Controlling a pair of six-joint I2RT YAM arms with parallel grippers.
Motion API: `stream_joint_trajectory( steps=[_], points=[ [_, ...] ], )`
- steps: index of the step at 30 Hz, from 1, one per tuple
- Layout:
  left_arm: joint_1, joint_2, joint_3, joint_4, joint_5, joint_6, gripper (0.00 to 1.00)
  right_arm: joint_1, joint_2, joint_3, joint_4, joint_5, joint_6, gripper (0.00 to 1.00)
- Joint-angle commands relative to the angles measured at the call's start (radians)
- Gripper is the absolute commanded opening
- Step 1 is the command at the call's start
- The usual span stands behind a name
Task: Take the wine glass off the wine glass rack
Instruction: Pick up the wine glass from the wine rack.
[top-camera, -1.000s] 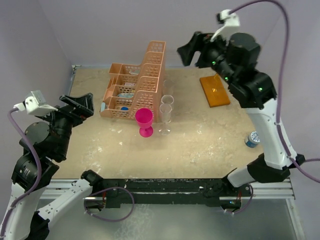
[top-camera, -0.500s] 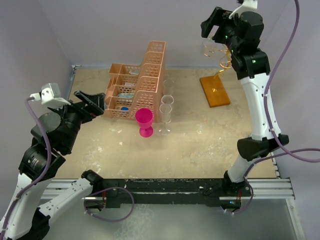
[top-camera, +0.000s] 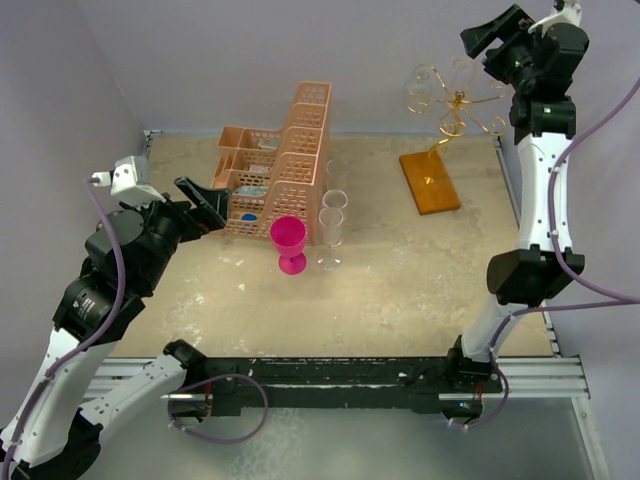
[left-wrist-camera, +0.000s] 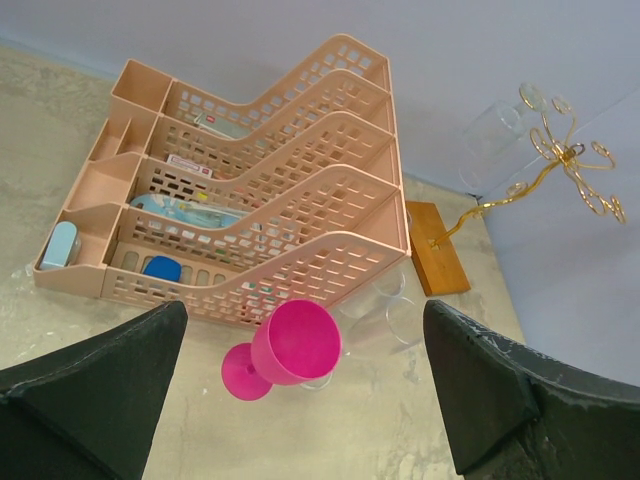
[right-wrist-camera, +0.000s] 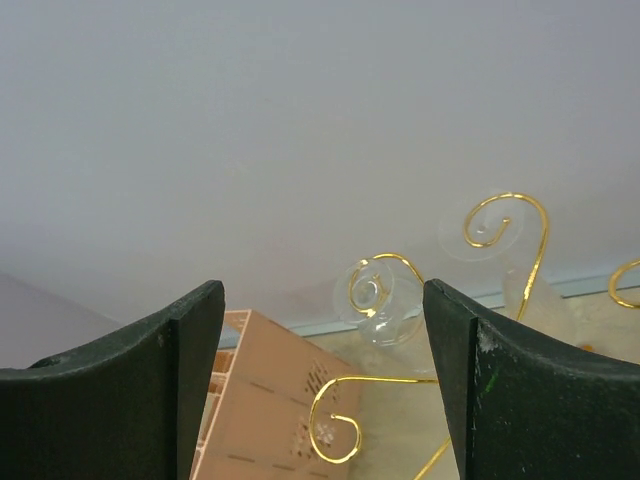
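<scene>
end effector (right-wrist-camera: 322, 300) spread | wine glass rack (right-wrist-camera: 385, 379) curls ahead | wine glass (right-wrist-camera: 385, 318) (clear) in curl

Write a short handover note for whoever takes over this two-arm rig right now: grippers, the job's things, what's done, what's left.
Left gripper: open, empty, raised near the peach basket.
Right gripper: open, empty, high beside the wine glass rack, touching nothing.
Rack: far right of the table; a clear wine glass hangs from its spiral arms.
Done: nothing removed.
Left: grip the glass and slide it off.
</scene>
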Motion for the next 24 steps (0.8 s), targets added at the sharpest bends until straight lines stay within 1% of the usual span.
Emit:
stream_joint_trajectory(
  steps=[1, 4, 7, 14, 19, 24],
  points=[
    [0.001, -0.003, -0.009, 0.063, 0.04, 0.023, 0.99, -0.029, 0.031, 0.006, 0.097, -0.135, 0.141, 0.83],
    [0.001, -0.006, -0.011, 0.064, 0.042, 0.022, 0.99, -0.037, 0.022, -0.013, 0.103, -0.06, 0.193, 0.88],
    [0.001, -0.01, -0.01, 0.062, 0.041, 0.02, 0.99, -0.04, 0.019, -0.034, 0.118, -0.024, 0.246, 0.89],
    [0.001, -0.017, -0.011, 0.063, 0.045, 0.012, 0.99, -0.071, 0.085, 0.01, 0.047, -0.03, 0.334, 0.78],
    [0.001, -0.023, -0.013, 0.059, 0.042, 0.011, 0.99, -0.081, 0.121, 0.022, 0.057, -0.04, 0.37, 0.66],
    [0.001, -0.021, -0.018, 0.064, 0.045, 0.013, 0.99, -0.085, 0.172, 0.058, 0.066, -0.079, 0.397, 0.63]
  ],
)
